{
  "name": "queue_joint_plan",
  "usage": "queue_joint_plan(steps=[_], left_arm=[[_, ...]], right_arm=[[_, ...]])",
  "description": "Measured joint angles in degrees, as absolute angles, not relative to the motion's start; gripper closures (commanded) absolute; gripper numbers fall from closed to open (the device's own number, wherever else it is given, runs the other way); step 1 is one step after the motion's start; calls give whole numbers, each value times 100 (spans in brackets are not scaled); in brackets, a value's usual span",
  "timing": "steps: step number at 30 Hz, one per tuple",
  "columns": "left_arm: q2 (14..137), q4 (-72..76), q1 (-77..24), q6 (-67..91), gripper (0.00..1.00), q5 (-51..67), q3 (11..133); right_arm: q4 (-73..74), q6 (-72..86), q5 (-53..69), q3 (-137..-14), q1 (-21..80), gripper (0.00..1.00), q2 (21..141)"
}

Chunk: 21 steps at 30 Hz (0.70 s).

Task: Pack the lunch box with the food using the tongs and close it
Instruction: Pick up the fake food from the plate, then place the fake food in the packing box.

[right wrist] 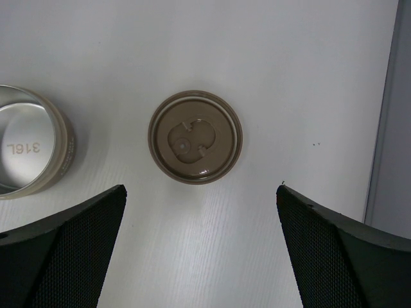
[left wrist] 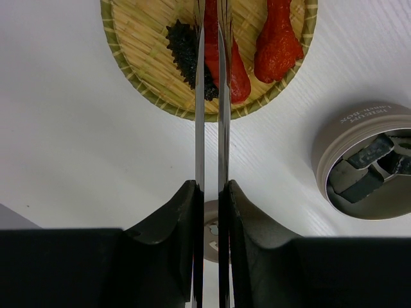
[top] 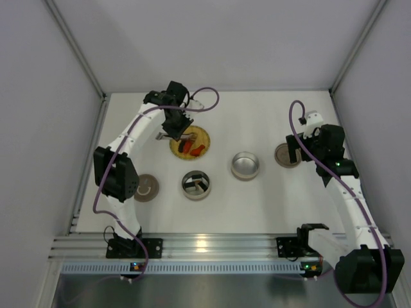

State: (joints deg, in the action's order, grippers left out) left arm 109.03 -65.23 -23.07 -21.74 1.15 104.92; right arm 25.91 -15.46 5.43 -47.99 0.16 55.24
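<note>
Left end effector point(left wrist: 210, 192) grips tongs point(left wrist: 200, 115) above red food point(left wrist: 239, 74) on woven plate point(left wrist: 138, 45).

The left gripper point(top: 178, 131) holds the tongs point(top: 164, 136) above the yellow woven plate point(top: 205, 137) carrying red-orange pieces point(top: 196, 150).

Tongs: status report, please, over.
Left end effector shut on tongs, tips on a red piece on the woven plate. Right end effector open above a brown lid. Dark spiky piece close alongside.
</note>
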Motion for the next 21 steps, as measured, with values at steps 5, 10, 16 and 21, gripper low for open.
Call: queue_joint_plan(steps=[5, 10, 16, 21], left_arm=[[10903, -6541, -2307, -2161, 91, 123, 10674], [10903, -6604, -2307, -2128, 93, 148, 10864], [10888, -6639, -2405, -2132, 94, 165, 10993], [10790, -6687, -2790, -2134, 94, 172, 10993]], right_arm=[[2591, -1544, 543, -4799, 16, 1, 5524], [2591, -1544, 543, -4799, 16, 1, 5524], [2591, -1544, 543, -4799, 16, 1, 5524], [2591, -1540, 543, -4799, 16, 1, 5524]])
